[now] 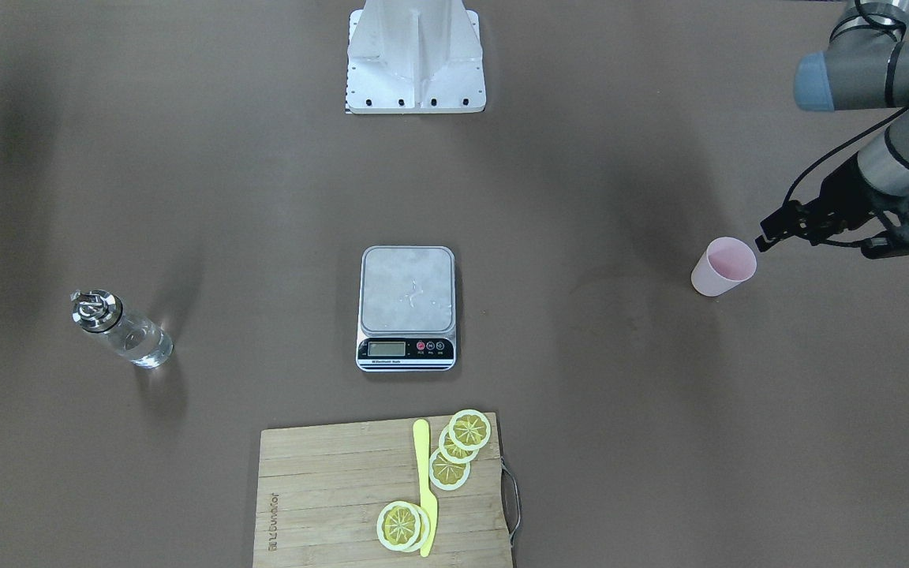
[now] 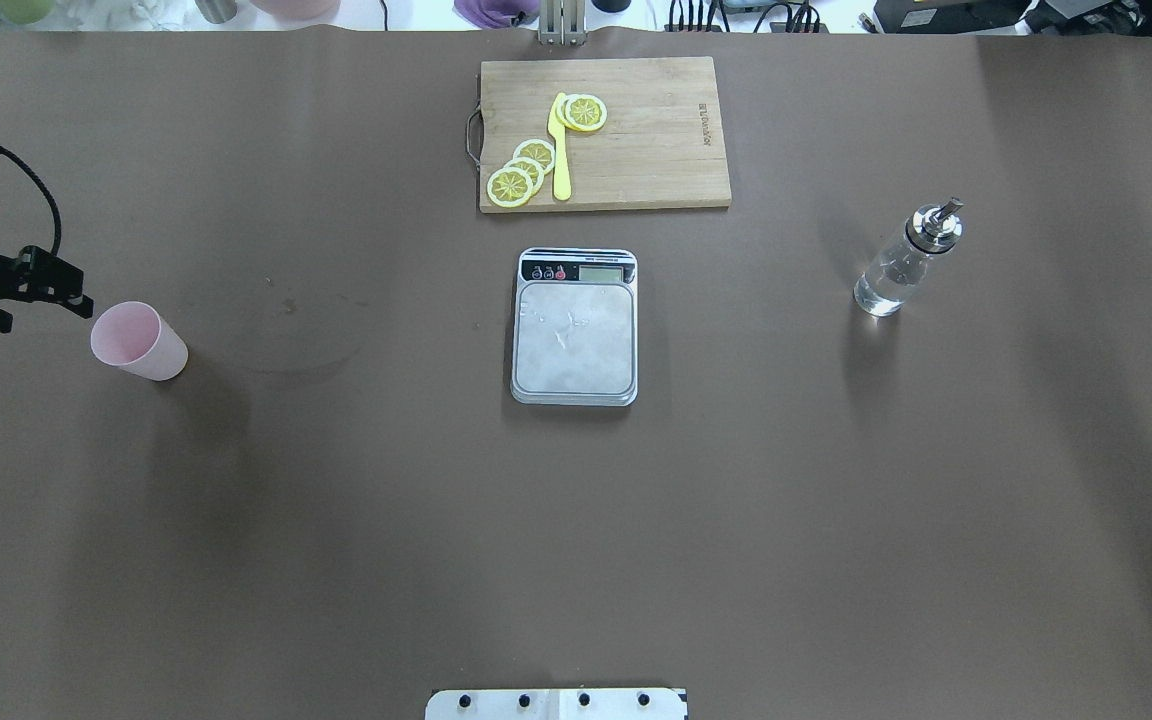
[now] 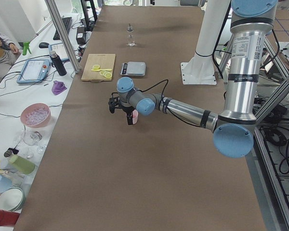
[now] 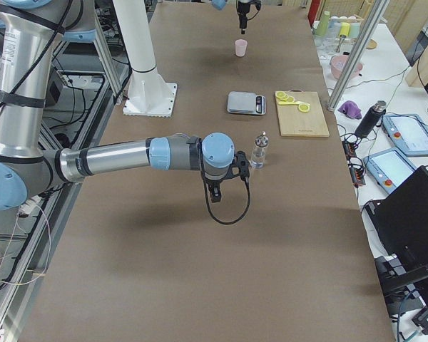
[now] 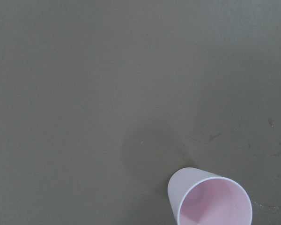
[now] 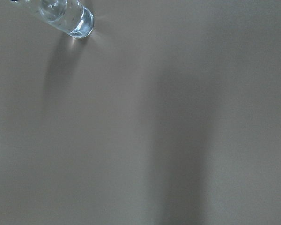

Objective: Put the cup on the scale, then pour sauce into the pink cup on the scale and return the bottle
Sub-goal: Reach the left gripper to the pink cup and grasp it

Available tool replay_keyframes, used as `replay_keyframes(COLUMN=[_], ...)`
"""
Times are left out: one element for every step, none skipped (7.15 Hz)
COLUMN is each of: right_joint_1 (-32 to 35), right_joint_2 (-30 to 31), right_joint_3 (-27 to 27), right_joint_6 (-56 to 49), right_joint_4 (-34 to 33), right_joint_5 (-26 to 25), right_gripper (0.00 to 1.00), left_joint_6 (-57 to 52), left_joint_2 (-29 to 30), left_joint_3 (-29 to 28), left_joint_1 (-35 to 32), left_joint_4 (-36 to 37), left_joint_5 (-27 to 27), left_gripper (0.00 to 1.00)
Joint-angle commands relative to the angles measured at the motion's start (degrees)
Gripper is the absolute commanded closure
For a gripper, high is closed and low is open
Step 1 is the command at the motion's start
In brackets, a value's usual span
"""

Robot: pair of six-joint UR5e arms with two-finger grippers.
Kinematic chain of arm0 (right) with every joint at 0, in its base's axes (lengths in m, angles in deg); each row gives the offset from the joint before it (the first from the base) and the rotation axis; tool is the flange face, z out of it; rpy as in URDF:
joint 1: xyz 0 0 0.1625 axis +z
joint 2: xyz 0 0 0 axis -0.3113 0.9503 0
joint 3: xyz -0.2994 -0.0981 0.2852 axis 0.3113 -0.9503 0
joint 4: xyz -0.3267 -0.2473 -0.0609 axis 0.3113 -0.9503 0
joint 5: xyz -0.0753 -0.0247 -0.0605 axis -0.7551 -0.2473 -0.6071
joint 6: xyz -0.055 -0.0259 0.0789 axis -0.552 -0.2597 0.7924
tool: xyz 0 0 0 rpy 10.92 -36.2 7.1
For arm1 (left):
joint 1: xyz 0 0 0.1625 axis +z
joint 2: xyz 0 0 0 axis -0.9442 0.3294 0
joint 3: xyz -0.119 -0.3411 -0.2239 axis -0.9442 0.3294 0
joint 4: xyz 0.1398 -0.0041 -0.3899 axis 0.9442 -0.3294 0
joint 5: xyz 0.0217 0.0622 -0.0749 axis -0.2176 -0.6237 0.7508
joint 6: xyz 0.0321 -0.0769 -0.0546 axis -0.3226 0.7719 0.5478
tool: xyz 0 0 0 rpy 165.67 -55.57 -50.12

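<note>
Nothing is done yet, I judge. At the middle of the worktop [image 2: 336, 550] the scale [image 2: 574, 340] stands bare. The left gripper [image 2: 41, 308] hangs with jaws seemingly parted, though the angle is poor; the right gripper [image 4: 215, 191] I cannot tell. The bottle [image 2: 901, 265] stands far right. The cup [image 2: 139, 341] stands ungrasped just beside the left gripper. Placing, pouring and returning all remain.

Open table [image 2: 356, 450] between cup [image 2: 139, 342] and scale [image 2: 574, 340]; cutting board [image 2: 651, 140] beyond scale.

Steel-topped scale [image 1: 407, 288], clear glass bottle [image 1: 127, 331]
</note>
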Motion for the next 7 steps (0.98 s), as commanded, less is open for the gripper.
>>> replay_keyframes(right_joint_1=[-0.96,-1.05,-1.22,-1.31,-1.31,-1.49,-1.49], right_joint_2=[-0.53,-0.53,-0.53,-0.53,-0.53,-0.53,-0.53], right_joint_3=[-1.06,-1.24,-1.42,-1.68,-1.68,-1.77,-1.77], right_joint_6=[0.05,0.05,0.05,0.05,0.05,0.05,-0.03], right_joint_4=[0.04,0.12,0.04,0.12,0.12,0.12,0.12], right_joint_5=[0.02,0.02,0.02,0.02,0.1,0.1,0.1], right_gripper=[0.0,0.0,0.0,0.0,0.0,0.0,0.0], left_joint_6=[0.76,0.84,0.84,0.84,0.84,0.93,0.93], left_joint_2=[0.87,1.22,1.4,2.53,2.71,2.8,2.72], left_joint_3=[-2.19,-2.63,-2.81,-4.12,-4.48,-4.4,-4.4], left_joint_1=[2.03,3.17,4.22,4.41,4.5,4.58,5.11], left_joint_4=[-0.16,-0.25,-0.25,-0.33,-0.33,-0.33,-0.33], left_joint_5=[-0.25,-1.03,-2.69,-2.71,-2.71,-2.71,-2.79], left_gripper=[0.07,0.12,0.12,0.15,0.46,0.84,1.0])
